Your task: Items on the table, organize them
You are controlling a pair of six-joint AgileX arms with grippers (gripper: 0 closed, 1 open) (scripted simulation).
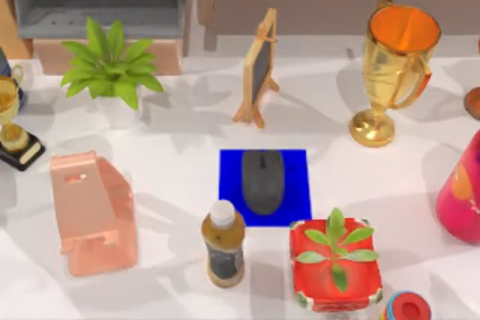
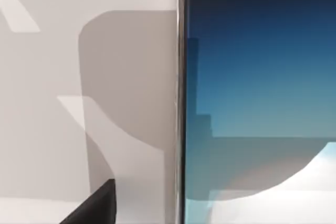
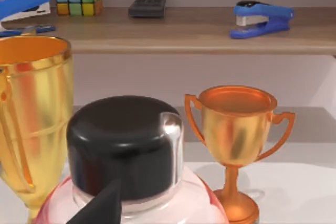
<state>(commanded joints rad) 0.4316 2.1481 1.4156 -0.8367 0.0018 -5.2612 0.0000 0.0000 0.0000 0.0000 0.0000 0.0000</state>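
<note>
Grey mouse [image 1: 262, 180] on blue mat [image 1: 299, 162], brown bottle [image 1: 223, 244] just beside.

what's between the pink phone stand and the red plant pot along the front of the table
The brown white-capped bottle stands between the pink stand and the red plant pot, seen in the top view, apart from both, just off the blue mat's corner.

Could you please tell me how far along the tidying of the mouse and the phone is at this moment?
Looks done: the mouse lies on the blue mat in the top view. In hand: the left wrist view looks closely at the smartphone, lying on the white table; whether it is gripped cannot be told. Left: the pink stand holds nothing yet, so it may be where the phone belongs.
</note>
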